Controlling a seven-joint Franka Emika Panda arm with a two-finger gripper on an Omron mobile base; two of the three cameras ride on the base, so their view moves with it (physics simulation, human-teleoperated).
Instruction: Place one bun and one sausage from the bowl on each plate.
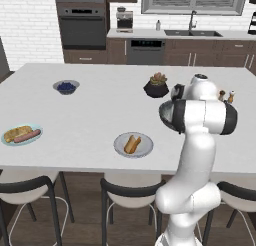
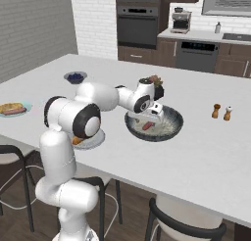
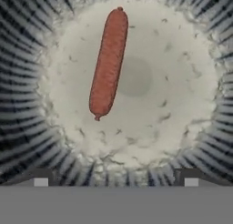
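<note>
one sausage (image 3: 108, 63) lay alone on the pale speckled floor of the bowl (image 2: 171, 129), at about ten o'clock from its centre in the hand view, running from twelve toward seven. the gripper (image 2: 153, 113) hung above it inside the bowl's rim, jaws spread wide and holding nothing, clear of the sausage. at nine o'clock from the bowl on the white island, the grey plate (image 1: 120, 148) carried one bun (image 1: 132, 143). farther toward nine o'clock, near the island's edge, the teal plate (image 1: 7, 141) held a bun and a sausage side by side.
</note>
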